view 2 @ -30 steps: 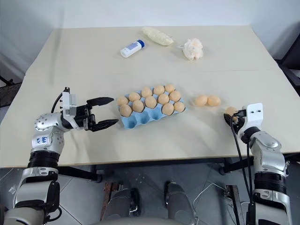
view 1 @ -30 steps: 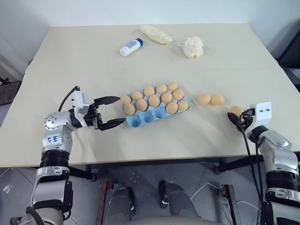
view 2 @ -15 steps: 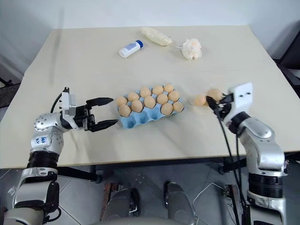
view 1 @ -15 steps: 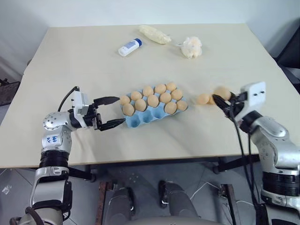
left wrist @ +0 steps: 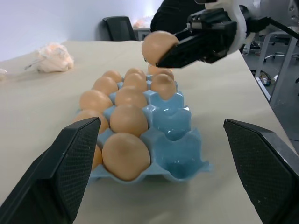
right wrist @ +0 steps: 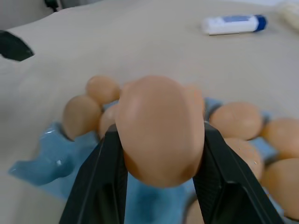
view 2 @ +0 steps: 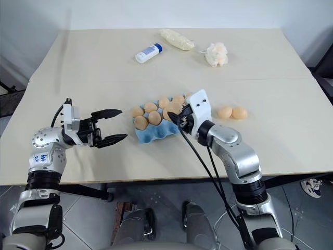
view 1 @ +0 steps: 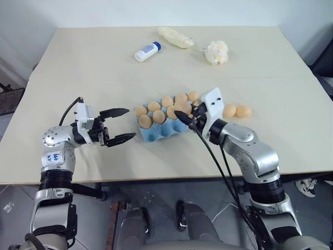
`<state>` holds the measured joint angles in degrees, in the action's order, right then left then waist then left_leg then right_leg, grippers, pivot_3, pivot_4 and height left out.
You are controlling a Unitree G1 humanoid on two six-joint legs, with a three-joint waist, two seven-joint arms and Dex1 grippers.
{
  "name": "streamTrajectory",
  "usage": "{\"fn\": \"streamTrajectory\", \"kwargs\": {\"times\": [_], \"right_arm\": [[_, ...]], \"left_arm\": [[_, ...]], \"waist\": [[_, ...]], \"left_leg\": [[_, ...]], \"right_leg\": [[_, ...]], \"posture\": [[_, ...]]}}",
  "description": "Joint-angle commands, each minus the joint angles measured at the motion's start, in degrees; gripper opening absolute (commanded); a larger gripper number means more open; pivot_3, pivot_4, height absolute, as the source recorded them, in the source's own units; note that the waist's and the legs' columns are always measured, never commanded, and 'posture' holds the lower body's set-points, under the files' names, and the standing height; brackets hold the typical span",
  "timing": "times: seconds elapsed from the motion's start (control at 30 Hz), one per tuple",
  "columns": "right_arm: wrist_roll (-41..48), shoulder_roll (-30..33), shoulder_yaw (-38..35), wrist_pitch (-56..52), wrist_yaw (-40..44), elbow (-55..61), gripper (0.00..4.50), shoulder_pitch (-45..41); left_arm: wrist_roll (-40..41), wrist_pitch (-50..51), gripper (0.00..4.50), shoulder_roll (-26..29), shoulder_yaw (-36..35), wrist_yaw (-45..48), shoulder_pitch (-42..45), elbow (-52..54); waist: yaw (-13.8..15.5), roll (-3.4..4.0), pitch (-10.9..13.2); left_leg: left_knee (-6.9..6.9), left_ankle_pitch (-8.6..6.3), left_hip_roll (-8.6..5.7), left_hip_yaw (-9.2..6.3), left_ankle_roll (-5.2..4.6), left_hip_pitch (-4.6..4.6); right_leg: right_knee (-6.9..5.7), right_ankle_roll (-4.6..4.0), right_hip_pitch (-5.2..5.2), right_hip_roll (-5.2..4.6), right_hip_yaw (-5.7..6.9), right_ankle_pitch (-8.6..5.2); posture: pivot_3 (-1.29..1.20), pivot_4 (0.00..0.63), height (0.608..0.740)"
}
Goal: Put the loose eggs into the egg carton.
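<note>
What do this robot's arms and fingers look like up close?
Both arms are silver-grey metal with rounded joints and black bands. The left arm bears a blue handwritten mark. Each wrist carries a white box; black cables loop along them. The left gripper and right gripper have pointed black fingers.

Seen from above: a pale beige table point(view 2: 104, 67). Near its middle, a light blue egg carton point(view 2: 156, 131), back rows filled with tan eggs, front row of cups bare except at the right end. Over the carton's right end, the right gripper point(view 2: 177, 117), black fingers pointing left, closed over the cups. Off the carton's left end, apart from it, the left gripper point(view 2: 110, 125), fingers spread wide toward the carton, nothing between them. Right of the carton, two loose eggs point(view 2: 232, 112) touching side by side. Near the far edge, a white bottle point(view 2: 148, 53) with a blue cap lying flat, a pale wrapped bundle point(view 2: 177, 39), and a fluffy white-yellow clump point(view 2: 216, 53).
</note>
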<state>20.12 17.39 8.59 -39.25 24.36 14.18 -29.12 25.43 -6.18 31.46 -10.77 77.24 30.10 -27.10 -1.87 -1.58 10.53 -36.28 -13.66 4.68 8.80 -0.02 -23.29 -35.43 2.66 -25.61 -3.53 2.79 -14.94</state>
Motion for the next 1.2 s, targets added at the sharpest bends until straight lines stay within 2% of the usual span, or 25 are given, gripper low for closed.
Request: {"fn": "streamTrajectory", "kwargs": {"times": [0.03, 0.2, 0.43, 0.5, 0.73, 0.9, 1.0, 1.2], "right_arm": [[-0.83, 0.32, 0.90, -0.60, 0.92, 0.90, 1.49, -0.75], [-2.49, 0.34, 2.54, 0.01, 1.78, -0.96, 1.49, -0.48], [-3.84, 0.32, 2.47, -0.22, 2.78, -2.11, 3.96, -1.49], [-3.65, 0.55, 2.06, -0.79, 3.09, -1.11, 4.46, -1.49], [1.10, 4.56, -3.56, -4.83, 5.57, 6.78, 4.46, -0.85], [6.64, 11.61, -13.97, -5.80, 9.76, 10.47, 4.46, 2.62], [6.52, 17.14, -18.78, -1.21, 13.47, 10.00, 4.46, 6.42], [5.17, 26.26, -27.52, 7.30, 20.68, 1.07, 4.46, 15.30]], "left_arm": [[1.45, 0.06, 4.50, 1.00, -1.35, -0.44, -0.57, 2.79], [1.64, 0.30, 4.50, 1.00, -1.51, -1.02, -1.27, 3.63], [1.94, 0.23, 4.50, 0.70, -1.49, -1.00, -1.28, 3.71], [2.04, 0.19, 4.50, 0.72, -1.52, -0.92, -1.32, 3.68], [2.10, -0.12, 4.50, 0.52, -1.32, -0.91, -1.15, 3.07], [2.15, -0.23, 4.50, 0.47, -1.15, -0.90, -0.99, 2.64], [2.01, -0.41, 4.50, 0.24, -0.93, -0.85, -0.56, 2.05], [1.82, -0.76, 4.50, -0.41, -0.41, -0.63, 0.61, 0.88]], "waist": [[0.00, 0.00, 0.00], [-0.05, 0.00, 0.00], [-0.12, 0.00, 0.00], [-0.11, 0.00, 0.00], [0.02, 0.00, 0.00], [0.25, 0.00, 0.00], [0.37, 0.00, 0.00], [0.25, -0.03, 0.01]], "left_leg": [[0.00, 0.00, 0.00, 0.00, 0.00, 0.00], [0.00, 0.00, 0.01, 0.00, 0.00, 0.00], [0.01, 0.00, 0.01, 0.00, 0.01, 0.00], [0.01, -0.01, 0.02, 0.00, 0.01, 0.00], [0.06, -0.01, 0.02, 0.00, 0.02, -0.01], [0.12, -0.02, 0.01, -0.01, 0.03, -0.02], [0.13, -0.03, -0.02, -0.03, 0.01, -0.03], [0.15, -0.10, -0.18, -0.01, -0.01, -0.05]], "right_leg": [[0.00, 0.00, 0.00, -0.01, 0.00, 0.00], [-0.01, 0.00, 0.00, 0.00, 0.00, 0.00], [0.00, -0.01, -0.01, 0.01, 0.00, 0.00], [0.00, -0.01, -0.01, 0.01, 0.01, 0.00], [0.07, -0.01, -0.01, -0.01, 0.00, -0.01], [0.16, -0.01, -0.01, 0.00, 0.03, -0.01], [0.29, 0.01, 0.02, 0.01, 0.06, 0.00], [0.45, 0.05, 0.06, 0.08, 0.06, 0.02]], "posture": [[0.00, 0.150, 0.740], [0.00, 0.150, 0.740], [0.00, 0.150, 0.740], [0.00, 0.150, 0.740], [0.00, 0.150, 0.740], [0.00, 0.150, 0.740], [0.00, 0.150, 0.740], [0.00, 0.150, 0.740]]}}
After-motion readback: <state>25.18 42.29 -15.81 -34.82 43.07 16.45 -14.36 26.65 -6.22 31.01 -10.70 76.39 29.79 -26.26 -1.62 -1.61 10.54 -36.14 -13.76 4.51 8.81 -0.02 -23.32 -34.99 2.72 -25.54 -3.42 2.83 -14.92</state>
